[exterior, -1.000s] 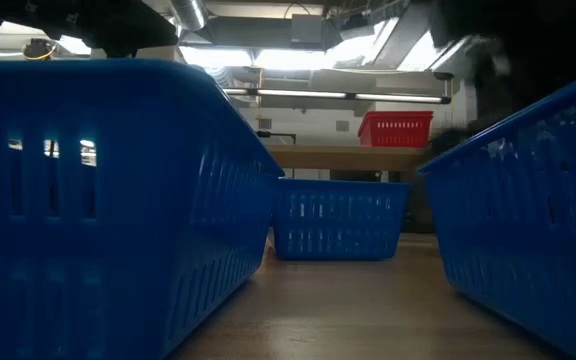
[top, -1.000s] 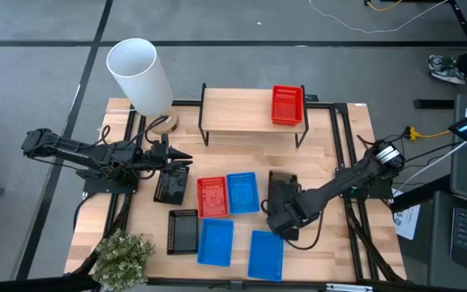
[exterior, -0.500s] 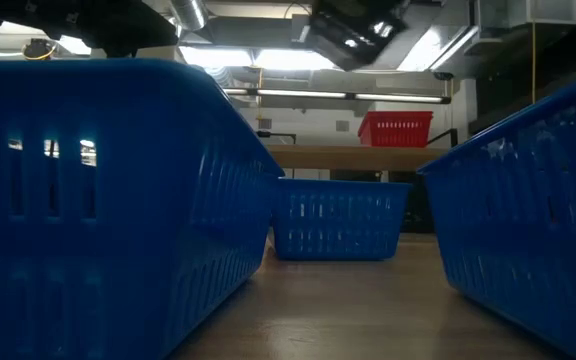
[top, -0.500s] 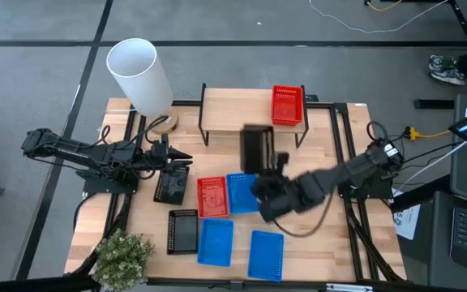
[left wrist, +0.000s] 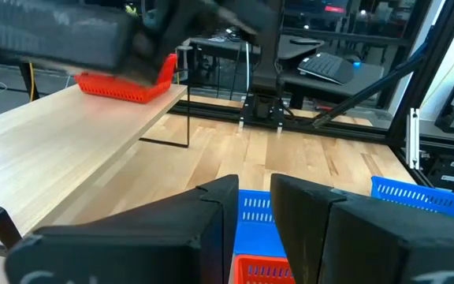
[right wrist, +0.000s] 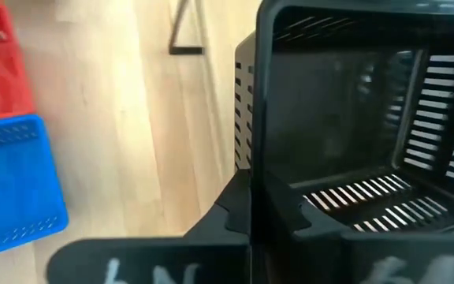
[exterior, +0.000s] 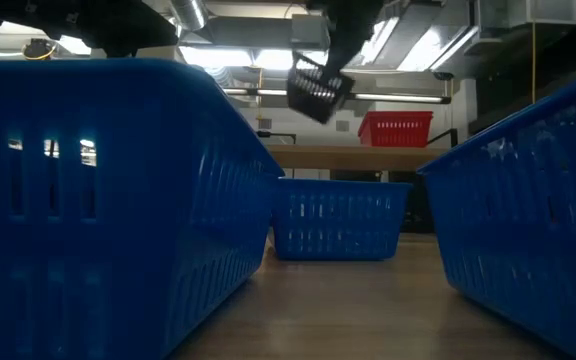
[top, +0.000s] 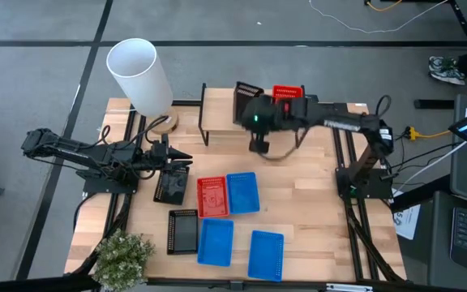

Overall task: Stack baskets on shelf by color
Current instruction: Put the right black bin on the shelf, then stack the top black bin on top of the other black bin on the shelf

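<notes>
My right gripper [top: 251, 112] hovers over the shelf [top: 221, 122], shut on a black basket [top: 246, 97] that hangs tilted in the air in the low view [exterior: 318, 88]. One red basket [top: 289, 105] stands on the shelf's right end. On the table lie a red basket [top: 212, 196], three blue baskets [top: 242, 193] [top: 215, 242] [top: 266, 254] and two black ones [top: 171, 186] [top: 182, 229]. My left gripper [top: 186, 159] waits at the table's left, above the black basket there, its fingers [left wrist: 219, 209] a narrow gap apart. My right gripper pinches one wall of the black basket at its rim [right wrist: 249, 170], one finger inside [right wrist: 294, 213] the basket and one outside [right wrist: 231, 201]. The basket is lifted clear above the shelf plank and tilted, its open side turned toward the wrist camera.
A tall white cylinder [top: 140, 73] stands at the table's far left corner, and a small plant [top: 124, 255] at the near left corner. The shelf's left and middle plank [exterior: 328, 155] lies bare. Black frame rails [top: 343, 138] run along the table's right side.
My right gripper carried the black basket up from the table's near right area, past the blue basket, toward the far edge and left, ending over the shelf. The basket rose clear of the table, turned about and tipped.
</notes>
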Available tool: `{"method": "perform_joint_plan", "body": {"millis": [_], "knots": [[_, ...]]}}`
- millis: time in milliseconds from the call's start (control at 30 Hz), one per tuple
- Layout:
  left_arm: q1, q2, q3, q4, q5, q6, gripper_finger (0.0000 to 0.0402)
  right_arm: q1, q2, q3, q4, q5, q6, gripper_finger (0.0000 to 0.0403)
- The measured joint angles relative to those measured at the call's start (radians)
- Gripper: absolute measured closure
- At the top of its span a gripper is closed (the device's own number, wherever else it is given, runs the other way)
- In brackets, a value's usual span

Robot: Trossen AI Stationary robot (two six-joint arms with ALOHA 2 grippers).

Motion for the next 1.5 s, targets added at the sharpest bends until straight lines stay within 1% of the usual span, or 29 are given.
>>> {"method": "perform_joint_plan", "body": {"millis": [33, 100, 167, 267, 567, 633, 867, 1067, 1233, 1300, 1367, 1433, 1500], "knots": [[0.0, 0.0, 0.0, 0.0, 0.0, 0.0, 0.0332, -0.025, 0.007, -0.001, -0.004, -0.022, -0.002, 0.0401], [0.0, 0.0, 0.0, 0.0, 0.0, 0.0, 0.0332, -0.062, 0.025, -0.003, -0.01, -0.033, -0.032, 0.0401], [0.0, 0.0, 0.0, 0.0, 0.0, 0.0, 0.0332, -0.088, 0.039, -0.004, -0.018, -0.039, -0.071, 0.0401], [0.0, 0.0, 0.0, 0.0, 0.0, 0.0, 0.0332, -0.123, 0.062, -0.004, -0.031, -0.086, -0.098, 0.0401], [0.0, 0.0, 0.0, 0.0, 0.0, 0.0, 0.0332, -0.152, 0.113, -0.004, -0.043, -0.095, -0.09, 0.0399], [0.0, 0.0, 0.0, 0.0, 0.0, 0.0, 0.0332, -0.152, 0.113, -0.004, -0.046, -0.097, -0.075, 0.0389], [0.0, 0.0, 0.0, 0.0, 0.0, -0.001, 0.0332, -0.152, 0.113, -0.004, -0.056, -0.097, -0.076, 0.0333], [0.0, 0.0, 0.0, 0.0, 0.0, 0.0, 0.0332, -0.146, 0.112, 0.022, -0.072, -0.097, -0.053, 0.0322], [0.0, 0.0, 0.0, 0.0, 0.0, 0.0, 0.0332, -0.12, 0.11, 0.129, -0.161, -0.101, -0.035, 0.0321], [0.0, 0.0, 0.0, -0.012, 0.009, 0.0, 0.0332, -0.102, 0.11, 0.184, -0.222, -0.13, 0.009, 0.0321], [-0.005, 0.0, 0.0, -0.042, 0.035, -0.001, 0.0332, -0.078, 0.109, 0.239, -0.294, -0.188, 0.071, 0.0322], [-0.032, 0.001, 0.005, -0.105, 0.065, -0.003, 0.0332, -0.048, 0.107, 0.278, -0.385, -0.255, 0.13, 0.0323], [-0.081, 0.015, 0.049, -0.255, 0.078, -0.007, 0.0332, -0.012, 0.107, 0.299, -0.483, -0.301, 0.157, 0.0323]]}}
